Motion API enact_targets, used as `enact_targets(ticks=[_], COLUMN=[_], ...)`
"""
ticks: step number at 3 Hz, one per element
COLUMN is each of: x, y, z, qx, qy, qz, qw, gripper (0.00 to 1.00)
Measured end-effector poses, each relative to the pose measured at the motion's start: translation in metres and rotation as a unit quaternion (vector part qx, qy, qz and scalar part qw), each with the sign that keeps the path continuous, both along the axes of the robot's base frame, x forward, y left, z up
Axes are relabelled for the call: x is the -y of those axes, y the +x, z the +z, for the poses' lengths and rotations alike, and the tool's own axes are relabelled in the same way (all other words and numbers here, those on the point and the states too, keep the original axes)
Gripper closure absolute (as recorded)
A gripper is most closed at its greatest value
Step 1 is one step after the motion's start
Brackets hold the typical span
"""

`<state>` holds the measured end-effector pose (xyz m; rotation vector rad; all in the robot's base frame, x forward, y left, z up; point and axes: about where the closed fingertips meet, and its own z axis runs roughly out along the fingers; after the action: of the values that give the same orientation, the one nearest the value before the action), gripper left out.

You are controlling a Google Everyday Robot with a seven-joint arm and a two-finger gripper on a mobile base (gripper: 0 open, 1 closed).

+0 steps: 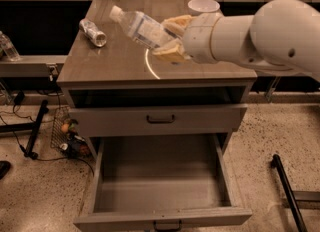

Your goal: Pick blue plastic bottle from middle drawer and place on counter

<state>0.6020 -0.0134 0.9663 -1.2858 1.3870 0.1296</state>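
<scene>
My gripper (169,38) is shut on the blue plastic bottle (137,26), a clear bottle with a white cap and pale label. It holds the bottle tilted, cap up and to the left, in the air above the counter (110,58). The tan fingers (176,24) clamp the bottle's lower end. A thin white circle line (148,65) marks the counter under the arm. The middle drawer (160,186) is pulled open below and its grey inside is bare. The upper drawer front (160,119) is shut.
A silvery can (93,32) lies on the counter's left part. A white bowl (202,6) stands at the counter's back right. Cables and a wire basket (67,136) lie on the floor left of the cabinet. A dark bar (287,191) lies at the right.
</scene>
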Motion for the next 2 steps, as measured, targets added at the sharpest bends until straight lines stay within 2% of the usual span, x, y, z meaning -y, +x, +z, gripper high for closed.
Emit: enact_targets(ticks=[1, 2], x=[-0.029, -0.059], y=[0.021, 0.046], z=[0.009, 0.017], qx=[0.014, 0.036], qy=[0.049, 0.112], qz=[0.031, 0.060], qw=[0.9982, 0.9912], gripper=[1.00, 1.00])
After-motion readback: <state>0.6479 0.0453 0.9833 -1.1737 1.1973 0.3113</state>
